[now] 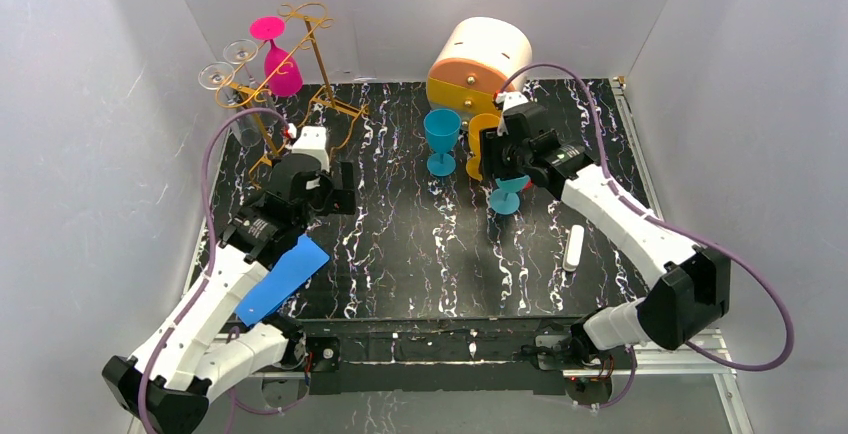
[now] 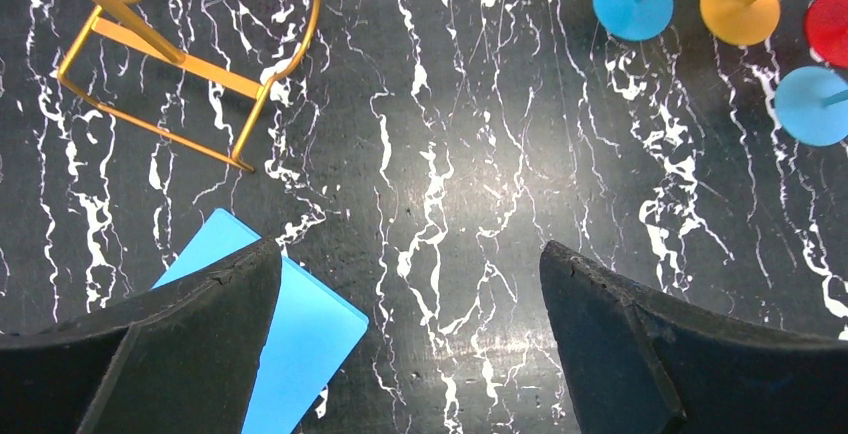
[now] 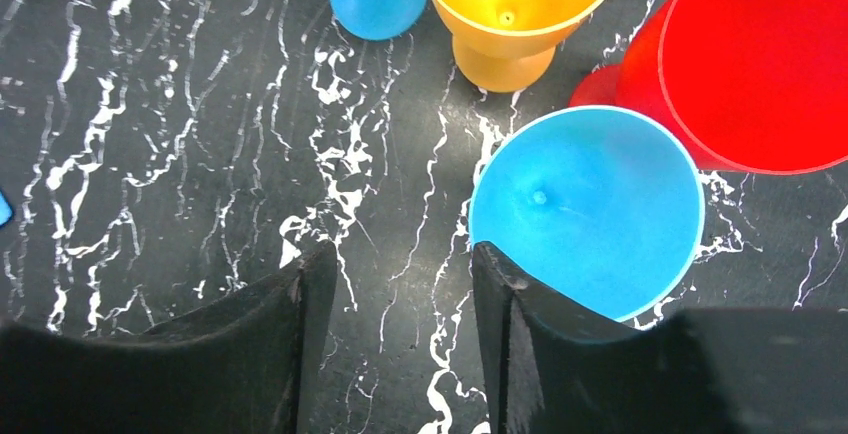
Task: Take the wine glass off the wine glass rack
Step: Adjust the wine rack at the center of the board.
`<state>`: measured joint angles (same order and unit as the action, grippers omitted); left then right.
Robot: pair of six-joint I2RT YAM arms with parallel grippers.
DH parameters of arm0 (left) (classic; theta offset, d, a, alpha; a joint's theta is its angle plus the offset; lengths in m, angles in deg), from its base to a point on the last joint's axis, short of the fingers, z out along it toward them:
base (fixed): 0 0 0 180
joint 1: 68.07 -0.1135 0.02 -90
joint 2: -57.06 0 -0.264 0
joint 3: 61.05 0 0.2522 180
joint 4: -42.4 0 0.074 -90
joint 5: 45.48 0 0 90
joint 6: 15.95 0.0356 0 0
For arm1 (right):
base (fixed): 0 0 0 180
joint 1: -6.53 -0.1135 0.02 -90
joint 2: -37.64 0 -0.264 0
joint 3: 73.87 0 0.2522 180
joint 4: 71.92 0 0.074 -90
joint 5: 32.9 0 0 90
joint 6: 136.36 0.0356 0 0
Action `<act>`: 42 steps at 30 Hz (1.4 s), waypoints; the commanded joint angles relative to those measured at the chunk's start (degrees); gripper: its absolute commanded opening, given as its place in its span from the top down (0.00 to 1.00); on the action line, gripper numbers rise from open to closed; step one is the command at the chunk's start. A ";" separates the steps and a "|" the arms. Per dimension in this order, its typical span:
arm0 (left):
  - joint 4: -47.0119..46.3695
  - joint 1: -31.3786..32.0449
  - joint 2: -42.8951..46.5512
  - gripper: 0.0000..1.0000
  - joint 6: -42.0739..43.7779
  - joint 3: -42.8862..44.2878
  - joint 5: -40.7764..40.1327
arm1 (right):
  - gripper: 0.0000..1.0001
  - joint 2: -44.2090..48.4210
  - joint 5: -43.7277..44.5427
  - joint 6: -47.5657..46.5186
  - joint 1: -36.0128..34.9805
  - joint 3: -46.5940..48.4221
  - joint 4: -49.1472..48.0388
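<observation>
The left wrist view cuts the rack (image 2: 160,49) down to its wire base at 10 o'clock. Only the overhead view shows the pink wine glass (image 1: 284,74) hanging upside down on it, at 11 o'clock on the table (image 1: 400,254), beside two clear glasses (image 1: 215,76) that are hard to make out. The left claw (image 2: 410,254) gapes wide and holds nothing. The right claw (image 3: 400,254), at 1 o'clock, stands partly apart with an empty gap. One finger (image 3: 495,304) covers part of the rim of a blue glass (image 3: 585,209). From overhead the red glass (image 3: 750,64) is almost wholly hidden.
</observation>
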<state>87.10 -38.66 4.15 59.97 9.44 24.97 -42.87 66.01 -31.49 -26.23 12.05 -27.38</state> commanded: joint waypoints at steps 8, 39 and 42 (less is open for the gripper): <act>8.17 -0.05 -5.77 0.02 2.83 14.58 0.41 | 0.32 5.69 1.06 -0.02 -0.03 3.19 1.28; 6.81 -21.21 -22.78 0.02 3.23 46.95 4.19 | 0.29 8.97 -23.23 12.43 -0.02 6.02 1.91; 3.75 -21.51 -19.64 0.02 1.35 42.13 -3.73 | 0.29 8.90 -23.50 12.12 0.02 5.74 1.66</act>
<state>95.45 -59.42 -20.89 65.01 55.65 31.38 -35.11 43.87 -19.55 -26.23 18.72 -23.73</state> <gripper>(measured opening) 0.983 0.708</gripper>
